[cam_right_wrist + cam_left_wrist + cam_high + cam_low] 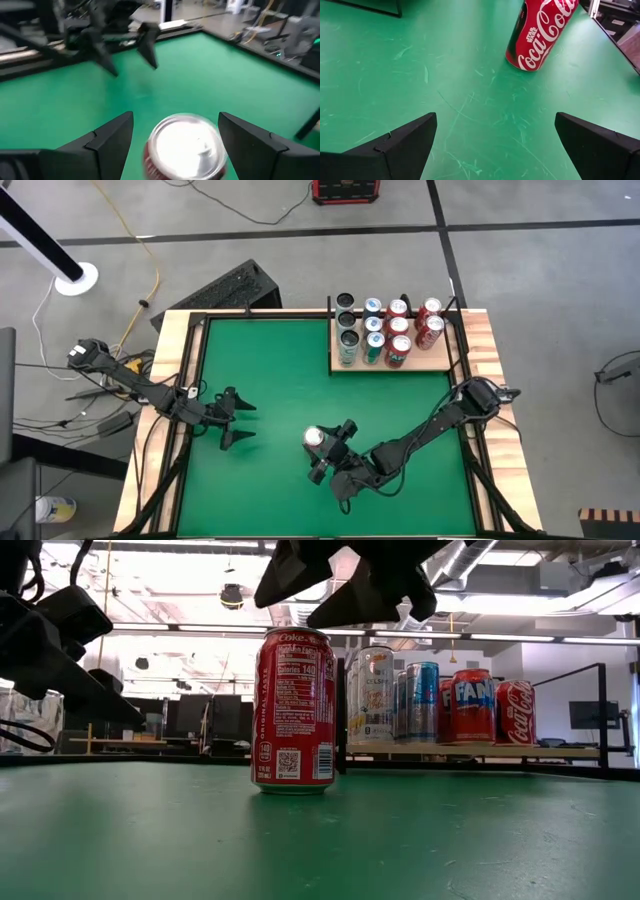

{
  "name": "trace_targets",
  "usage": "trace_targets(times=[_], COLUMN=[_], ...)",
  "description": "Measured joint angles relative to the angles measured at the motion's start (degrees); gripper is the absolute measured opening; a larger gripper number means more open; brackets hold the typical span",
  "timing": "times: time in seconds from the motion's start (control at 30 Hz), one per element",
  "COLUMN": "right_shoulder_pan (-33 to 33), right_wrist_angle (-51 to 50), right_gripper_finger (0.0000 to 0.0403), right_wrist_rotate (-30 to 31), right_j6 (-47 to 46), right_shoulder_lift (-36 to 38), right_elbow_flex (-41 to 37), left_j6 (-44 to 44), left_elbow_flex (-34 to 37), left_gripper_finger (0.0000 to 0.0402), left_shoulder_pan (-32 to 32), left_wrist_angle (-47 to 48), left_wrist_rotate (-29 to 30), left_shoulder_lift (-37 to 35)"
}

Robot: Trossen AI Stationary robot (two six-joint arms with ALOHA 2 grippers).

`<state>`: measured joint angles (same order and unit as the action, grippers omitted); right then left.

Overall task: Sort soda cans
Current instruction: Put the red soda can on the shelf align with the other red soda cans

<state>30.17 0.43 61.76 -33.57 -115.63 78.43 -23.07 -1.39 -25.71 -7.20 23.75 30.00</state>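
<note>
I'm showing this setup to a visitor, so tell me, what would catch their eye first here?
Probably the lone red Coca-Cola can standing upright on the green table, with the right hand open and poised around its silver top. Next, the cluster of cans lined up on the wooden tray at the table's far right corner. The left hand waits open on the left side.

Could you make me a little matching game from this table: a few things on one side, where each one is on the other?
Things:
1. red Coca-Cola can
2. left gripper
3. right gripper
4. wooden tray

Places:
A. far right corner of the mat, holding rows of cans
B. over the lone can, fingers open
C. standing alone on the green mat
D. left side, open, holding nothing

Pairs: 1-C, 2-D, 3-B, 4-A
</note>
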Motion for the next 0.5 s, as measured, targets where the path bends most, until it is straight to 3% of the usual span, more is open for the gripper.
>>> trace_targets(times=[0.5], right_shoulder_pan=[-1.53], right_wrist_angle=[-5.70], right_gripper_finger=[0.0317], right_wrist_rotate=[-4.78], right_j6=[-3.29], right_shoulder_lift=[0.02], right_elbow_flex=[0.00], left_j6=[0.02], left_elbow_flex=[0.00], left_gripper_finger=[0.0392], left_shoulder_pan=[0.00], left_wrist_angle=[0.11], left_wrist_rotate=[0.10], left_shoulder_lift=[-0.02])
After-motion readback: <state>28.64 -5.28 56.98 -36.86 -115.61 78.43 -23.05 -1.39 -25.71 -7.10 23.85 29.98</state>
